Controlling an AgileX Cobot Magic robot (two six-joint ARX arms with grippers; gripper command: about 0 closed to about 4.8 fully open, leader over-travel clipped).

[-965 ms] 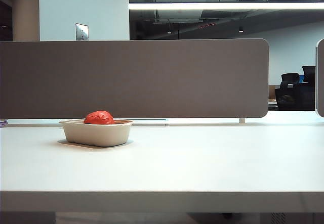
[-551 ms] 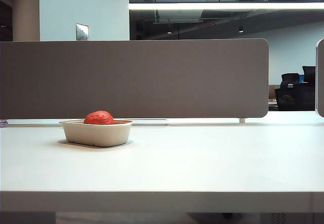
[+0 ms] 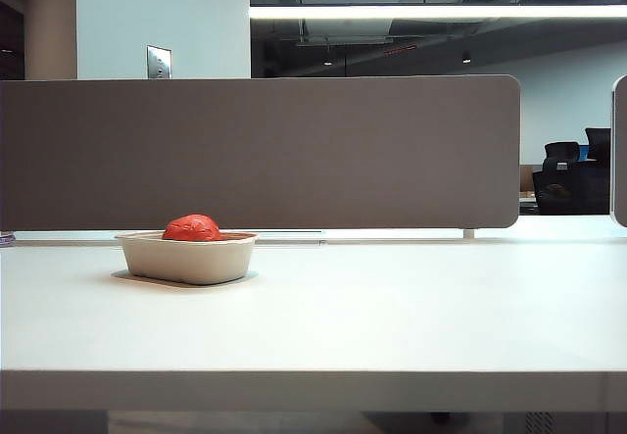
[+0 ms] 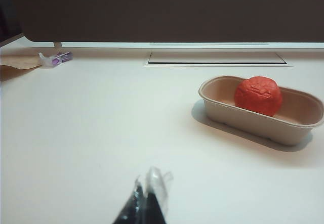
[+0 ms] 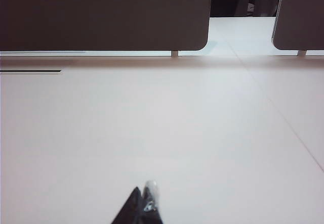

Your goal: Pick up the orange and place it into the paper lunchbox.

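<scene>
The orange (image 3: 192,227) lies inside the paper lunchbox (image 3: 186,260) on the left part of the white table. The left wrist view shows the same orange (image 4: 258,95) resting near the middle of the lunchbox (image 4: 253,123). My left gripper (image 4: 146,183) is shut, empty, well back from the lunchbox over bare tabletop. My right gripper (image 5: 143,192) is shut and empty too, over bare table, with neither the orange nor the lunchbox in its view. Neither gripper appears in the exterior view.
A grey partition (image 3: 260,150) runs along the table's far edge. A second partition panel (image 5: 298,14) stands beyond a gap. A small purple-and-white item (image 4: 56,58) lies near the partition's foot. A cable slot (image 4: 217,58) is set into the table behind the lunchbox.
</scene>
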